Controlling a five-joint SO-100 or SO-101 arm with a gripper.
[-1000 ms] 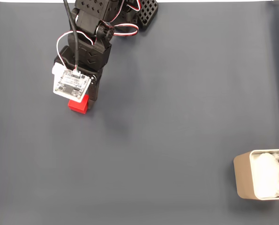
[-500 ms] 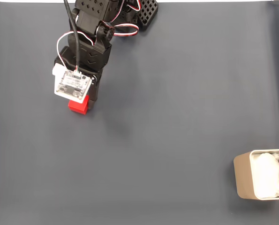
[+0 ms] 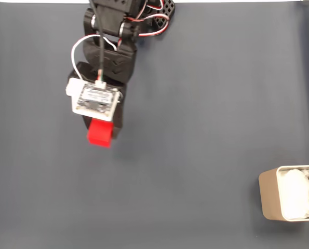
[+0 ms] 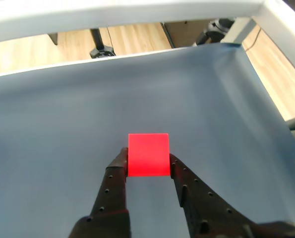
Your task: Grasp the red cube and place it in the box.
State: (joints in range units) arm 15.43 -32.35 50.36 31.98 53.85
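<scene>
Fingers [image 4: 118,163] clamp the red cube [image 4: 148,154] on both side faces, gripper [image 4: 147,166] carrying it clear of the grey mat [image 3: 196,104]. Firm squeeze suits transport; box [image 3: 268,194] sits well apart, lower right in fixed view.

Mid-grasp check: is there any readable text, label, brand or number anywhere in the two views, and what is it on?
No text can be read.
Small white circuit board on the arm's wrist, fixed view: it carries dark markings, too small and blurred to read.
Red cube held in the gripper: plain faces, no print.
Box with white lining, at the lower right of the fixed view: no label visible.
Grey mat: unmarked.
</scene>
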